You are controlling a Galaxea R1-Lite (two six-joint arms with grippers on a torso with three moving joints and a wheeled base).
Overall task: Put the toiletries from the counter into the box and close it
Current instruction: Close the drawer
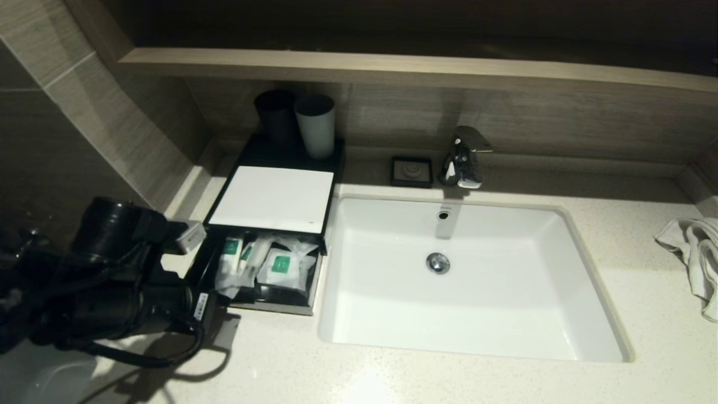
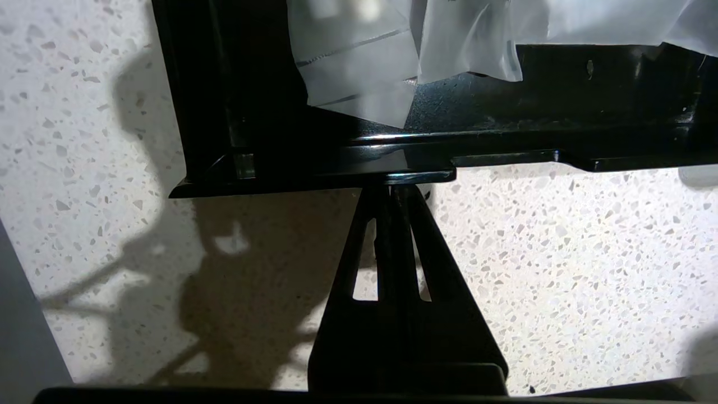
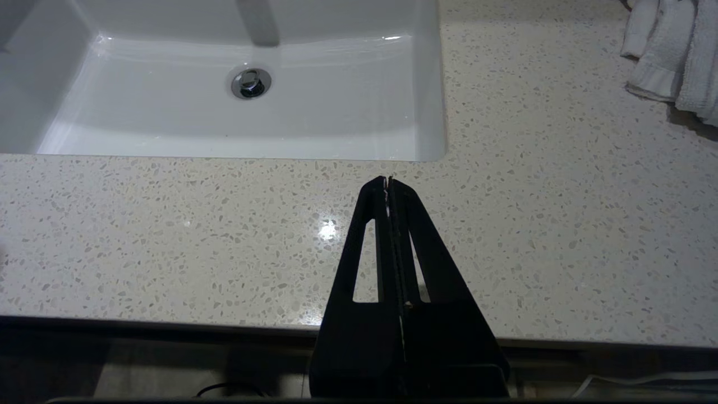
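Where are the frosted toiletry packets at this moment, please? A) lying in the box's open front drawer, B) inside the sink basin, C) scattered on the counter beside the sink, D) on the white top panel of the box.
A: the toiletry packets lie in the open front drawer of the box, with the left gripper at the drawer's front edge.

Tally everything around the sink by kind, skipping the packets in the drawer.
Tumblers: 2 (black, grey)
Box with drawer: 1
Small black dish: 1
Tap: 1
Towel: 1
Total: 6
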